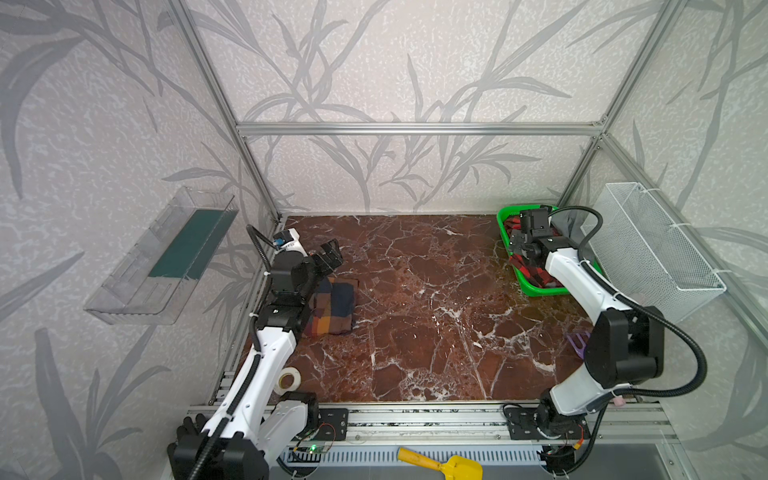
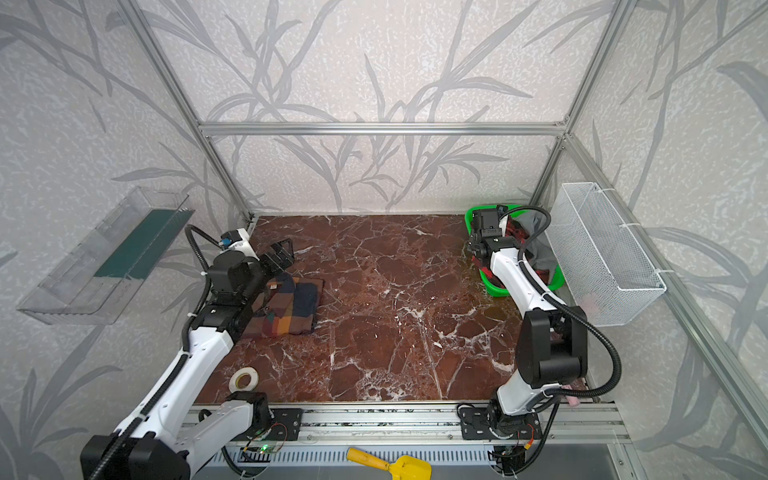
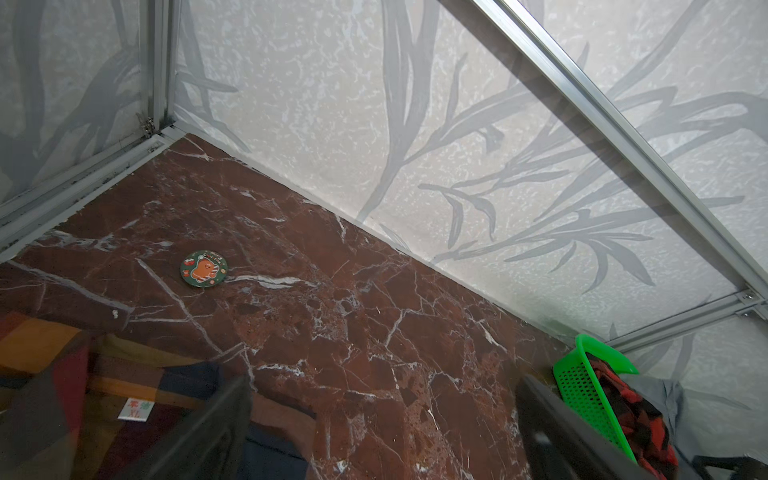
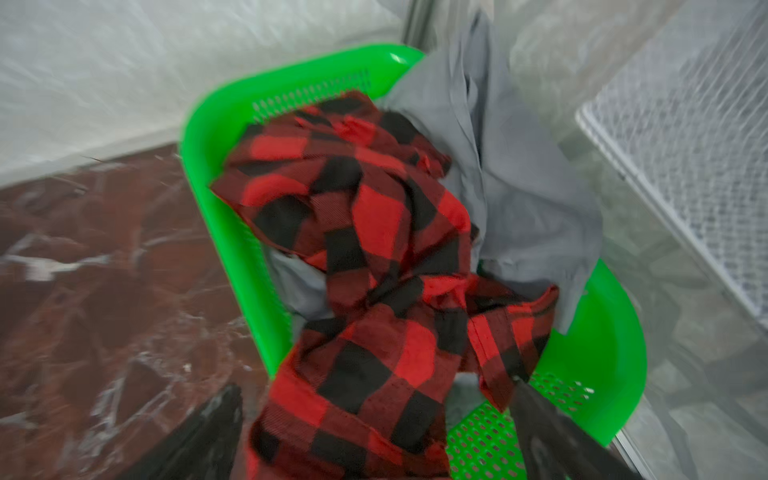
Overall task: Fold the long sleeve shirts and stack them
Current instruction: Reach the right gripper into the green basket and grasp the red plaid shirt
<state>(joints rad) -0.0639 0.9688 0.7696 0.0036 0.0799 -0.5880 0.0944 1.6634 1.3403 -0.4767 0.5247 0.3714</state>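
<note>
Across the marble counter [image 1: 415,316], in a top view, the task's things sit well apart. At about two o'clock stands the green basket [image 4: 199,145], holding the red-and-black check shirt [image 4: 374,232] in a crumpled heap, twisted over a grey garment [image 4: 519,199]. At about nine o'clock the brown, orange and navy plaid shirt [image 2: 297,305] lies folded flat. Over the basket the right end effector [image 4: 374,432] has its jaws spread wide, astride the check cloth and gripping nothing. The left end effector [image 1: 330,253], likewise wide open and empty, hovers just past the plaid shirt's far edge. A pinch here would likely catch a bunched middle, and the grey garment, or the light basket itself, may lift along with it. The left arm, above the fold, could ruffle it.
</note>
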